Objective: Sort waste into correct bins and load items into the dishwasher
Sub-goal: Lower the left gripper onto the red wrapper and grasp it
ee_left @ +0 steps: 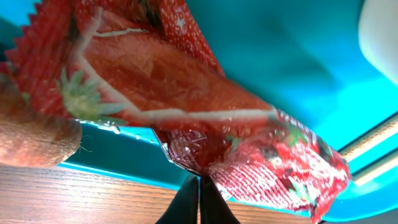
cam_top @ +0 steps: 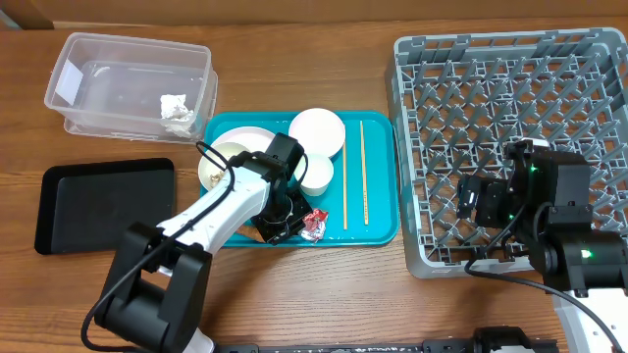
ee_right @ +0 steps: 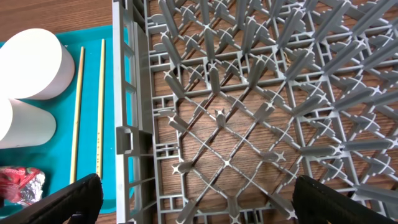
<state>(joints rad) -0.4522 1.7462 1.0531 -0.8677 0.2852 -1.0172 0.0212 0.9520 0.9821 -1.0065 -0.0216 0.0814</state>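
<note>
Far left of the left gripper point(cam_top: 283, 222) sits the black tray point(cam_top: 103, 201); the clear tub point(cam_top: 128, 83) behind it holds a tissue point(cam_top: 177, 108). Left fingers are pinched closed on the near edge of the wrapper point(ee_left: 186, 93), at the teal tray's point(ee_left: 280, 50) front rim. A carrot piece point(ee_left: 31, 137) lies just left of the fingertips. The wrapper looks light, thin, crinkly and slick, likely to slip or tear, so grip a bunched fold, not a loose corner. Right of the fingers, chopsticks point(cam_top: 353, 172) lie flat, untouched. Far right, the right gripper point(ee_right: 198, 202) is spread wide and empty, hovering over the rack point(cam_top: 510, 98).
</note>
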